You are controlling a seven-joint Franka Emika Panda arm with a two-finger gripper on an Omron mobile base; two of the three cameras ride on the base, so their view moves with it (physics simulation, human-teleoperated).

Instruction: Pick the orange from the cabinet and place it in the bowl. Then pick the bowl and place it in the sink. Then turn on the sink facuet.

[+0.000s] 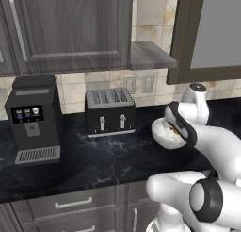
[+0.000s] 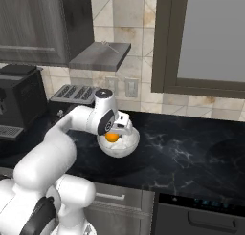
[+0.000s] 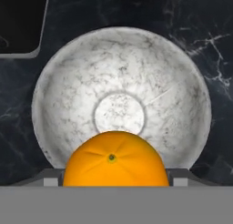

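My gripper (image 2: 113,133) hangs just above the white marbled bowl (image 2: 119,147) on the black counter, shut on the orange (image 2: 112,137). In the hand view the orange (image 3: 115,159) sits between the two finger tips of the gripper (image 3: 115,178), over the near part of the bowl (image 3: 150,73), whose inside holds nothing. From the left base view the bowl (image 1: 164,136) shows partly behind my hand. The window (image 1: 209,33) with the pale grey pane is at the upper right above the counter. The sink and the sink facuet are out of view.
A black toaster (image 1: 109,111) stands just left of the bowl, with a coffee machine (image 1: 34,118) further left. A grey shelf (image 1: 151,56) juts out under the dark wood cabinet (image 1: 66,28). Bare black counter (image 2: 191,148) stretches to the right of the bowl.
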